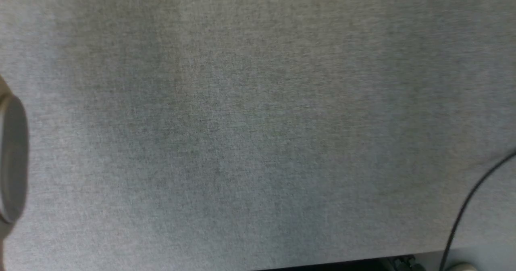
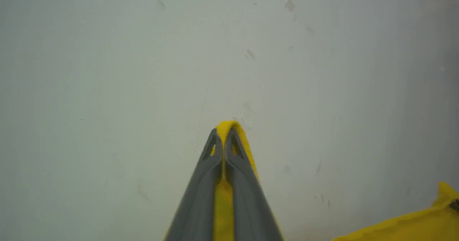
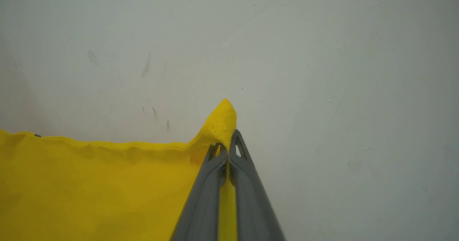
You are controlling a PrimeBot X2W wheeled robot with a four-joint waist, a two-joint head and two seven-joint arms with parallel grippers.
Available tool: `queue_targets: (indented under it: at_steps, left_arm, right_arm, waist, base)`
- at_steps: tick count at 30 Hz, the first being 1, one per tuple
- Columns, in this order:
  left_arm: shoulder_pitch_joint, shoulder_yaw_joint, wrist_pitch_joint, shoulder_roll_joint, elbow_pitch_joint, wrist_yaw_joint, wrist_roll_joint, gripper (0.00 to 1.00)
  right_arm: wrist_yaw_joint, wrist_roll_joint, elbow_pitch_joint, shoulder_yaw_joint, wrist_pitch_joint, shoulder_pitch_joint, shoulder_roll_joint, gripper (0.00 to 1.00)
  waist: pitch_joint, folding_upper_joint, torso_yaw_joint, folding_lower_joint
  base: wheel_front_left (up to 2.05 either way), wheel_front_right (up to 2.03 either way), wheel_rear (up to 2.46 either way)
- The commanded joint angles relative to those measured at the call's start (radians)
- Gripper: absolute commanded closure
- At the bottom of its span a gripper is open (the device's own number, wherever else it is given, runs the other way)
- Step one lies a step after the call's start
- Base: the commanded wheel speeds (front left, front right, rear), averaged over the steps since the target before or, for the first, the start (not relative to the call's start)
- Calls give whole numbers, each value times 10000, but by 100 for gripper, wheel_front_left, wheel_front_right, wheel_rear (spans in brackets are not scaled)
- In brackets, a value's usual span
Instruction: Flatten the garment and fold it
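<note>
While left pincer (image 2: 223, 135) clamps yellow garment (image 3: 71, 190) fold, right pincer (image 3: 228, 142) clamps garment corner; pale scuffed surface (image 3: 322, 72) behind.

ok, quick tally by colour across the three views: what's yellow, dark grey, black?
Yellow: 1, the garment
Dark grey: 2, the left gripper and the right gripper, each shut on a pinch of the garment
Black: 1, a cable over the grey cloth surface
Total: 4
</note>
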Motion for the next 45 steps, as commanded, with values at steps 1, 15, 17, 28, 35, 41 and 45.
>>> queue_targets:
  at_steps: [1,15,17,28,35,41,45]
  left_arm:
    - [533,70,-43,44,-242,-157,-184,100]
    - [4806,426,795,752,-2918,-235,-1605,100]
    - [5761,565,1014,923,-3545,-115,-1771,100]
    - [11274,1460,2348,1495,-6753,702,-2930,100]
    - [14065,1145,2999,1482,-7241,667,-3375,100]
    - [15824,786,3479,1409,-6976,679,-3709,100]
    - [16737,631,3727,1332,-6869,748,-3941,100]
  right_arm:
    - [-11,134,135,269,-201,347,-20,100]
    - [-11,3553,-1076,2142,-74,3354,-1451,100]
    - [-11,4179,-1729,2326,198,4182,-1748,100]
    - [-11,6001,-5402,1547,1847,9104,-2284,100]
    - [-11,6639,-6409,793,2429,11967,-1589,100]
    - [-11,7463,-6810,872,3201,14176,-1390,100]
    - [-11,7909,-7077,870,3660,15442,-1455,100]
  waist:
    - [560,1,312,-3]
    - [-330,1,604,-3]
    - [-540,1,609,-3]
    - [-1949,1,661,-3]
    - [-3124,1,783,-3]
    - [-4253,1,837,-3]
    - [-4810,1,874,-3]
  base:
    - [0,0,0]
    - [0,0,0]
    - [0,0,0]
    - [0,0,0]
    - [0,0,0]
    - [0,0,0]
    - [0,0,0]
